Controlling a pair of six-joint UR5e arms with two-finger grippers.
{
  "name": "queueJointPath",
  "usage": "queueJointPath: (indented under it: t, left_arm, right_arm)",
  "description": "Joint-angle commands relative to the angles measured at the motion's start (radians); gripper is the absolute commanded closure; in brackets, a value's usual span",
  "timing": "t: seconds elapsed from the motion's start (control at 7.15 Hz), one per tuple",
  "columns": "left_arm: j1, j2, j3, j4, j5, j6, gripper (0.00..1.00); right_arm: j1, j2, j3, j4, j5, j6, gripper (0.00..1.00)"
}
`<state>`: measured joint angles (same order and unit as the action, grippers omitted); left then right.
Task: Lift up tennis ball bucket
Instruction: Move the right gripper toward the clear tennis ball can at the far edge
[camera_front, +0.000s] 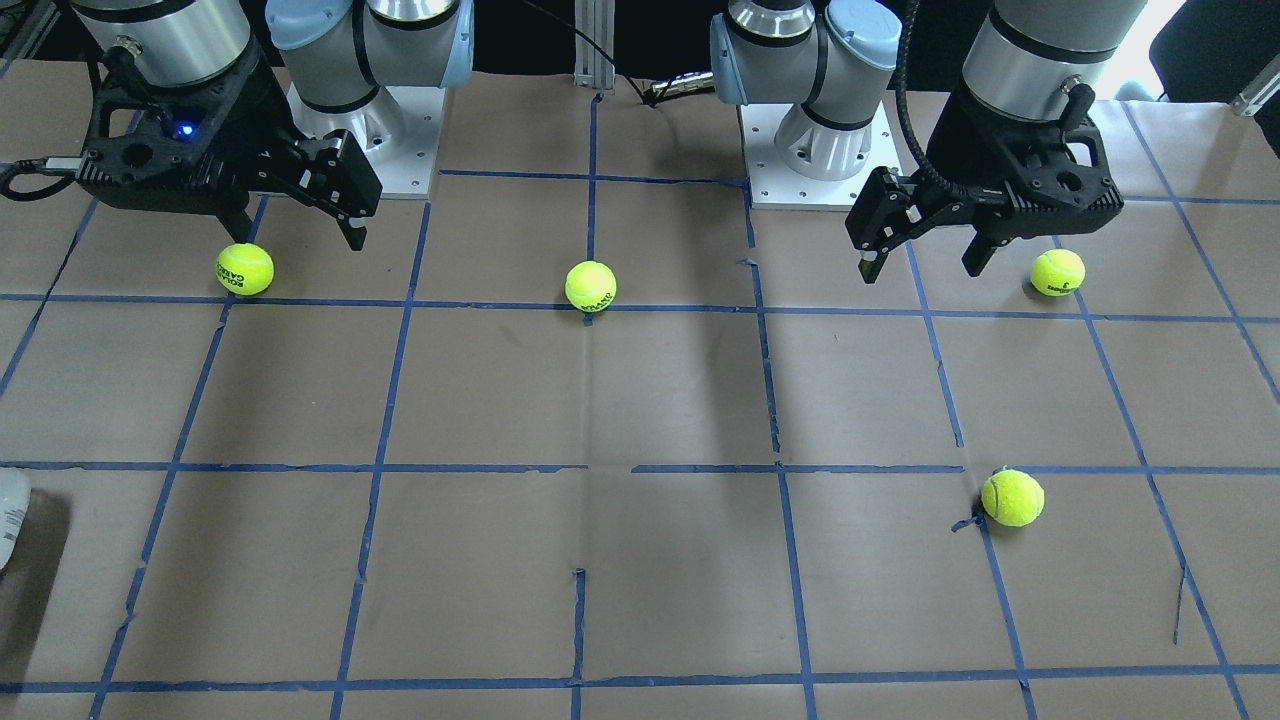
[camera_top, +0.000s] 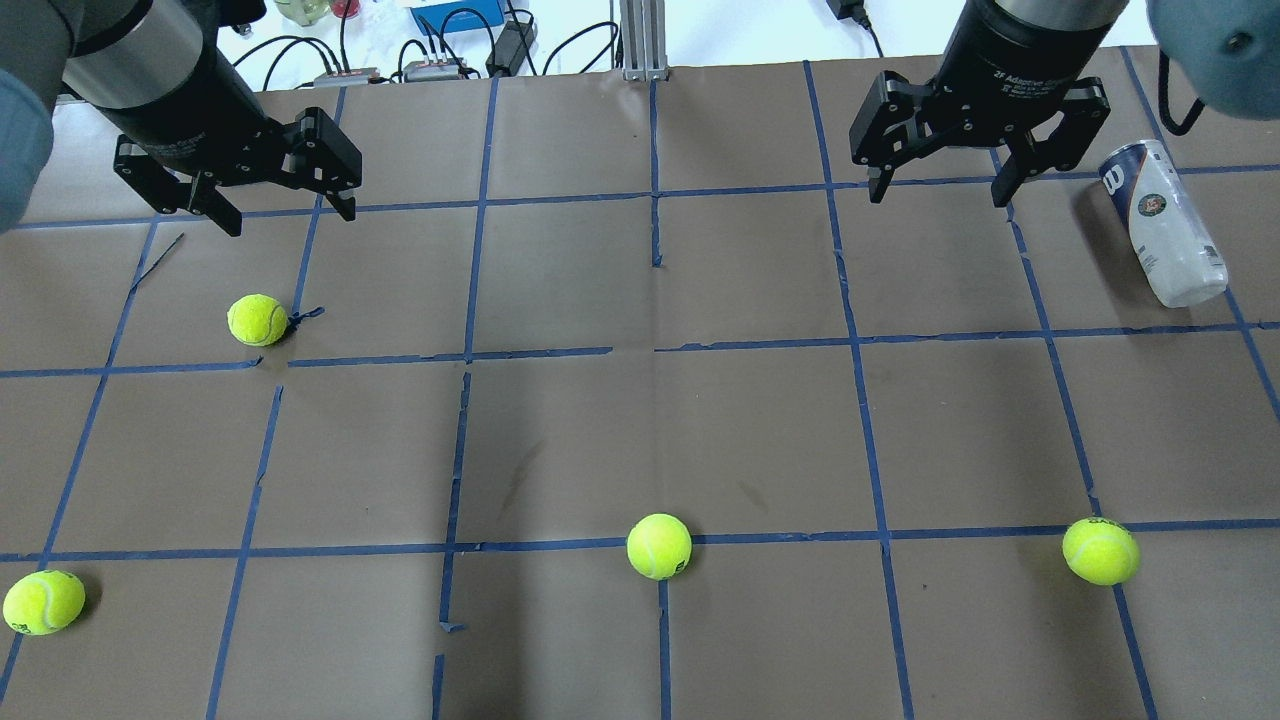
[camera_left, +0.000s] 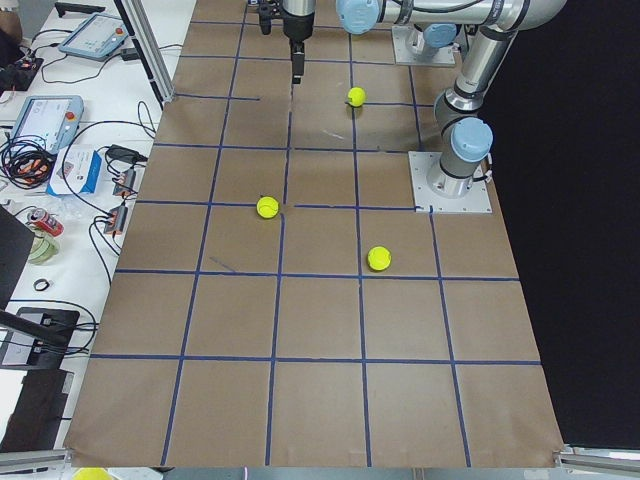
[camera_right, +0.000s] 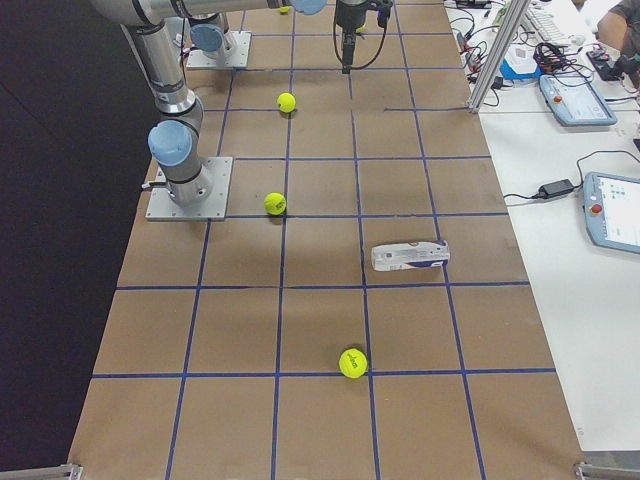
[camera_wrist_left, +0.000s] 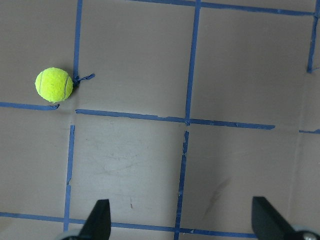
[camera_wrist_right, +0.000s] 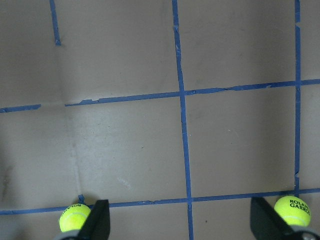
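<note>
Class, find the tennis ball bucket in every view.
Front-facing: tennis ball bucket, cut by left edge.
Overhead: bucket far right, lying flat.
Exterior left: absent.
Exterior right: bucket central, lying flat.
Left wrist: absent.
Right wrist: absent.
Shared landmark: tennis ball by tape crossing, robot-side of it.

Tennis ball bucket (camera_top: 1165, 225): clear plastic cylindrical tube with a white label and a dark-blue band bearing a "W" logo at one end. Lies on its side on the table (camera_top: 700, 420), at the robot's far right, slightly skewed. Blue end points away from the robot.
</note>
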<state>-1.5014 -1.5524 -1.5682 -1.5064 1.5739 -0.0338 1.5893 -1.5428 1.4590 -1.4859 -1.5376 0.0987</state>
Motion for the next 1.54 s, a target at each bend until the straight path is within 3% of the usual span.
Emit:
queueJointPath:
  t: [0.0, 1.4]
  left_arm:
    - [0.001, 0.0, 0.0, 0.0, 0.0, -0.001, 0.0]
    - [0.001, 0.0, -0.001, 0.0, 0.0, 0.0, 0.0]
  right_arm:
    - [-0.006, 0.001, 0.0, 0.004, -0.001, -0.004, 0.0]
    - [-0.045, -0.007, -0.005, 0.009, 0.005, -0.01, 0.0]
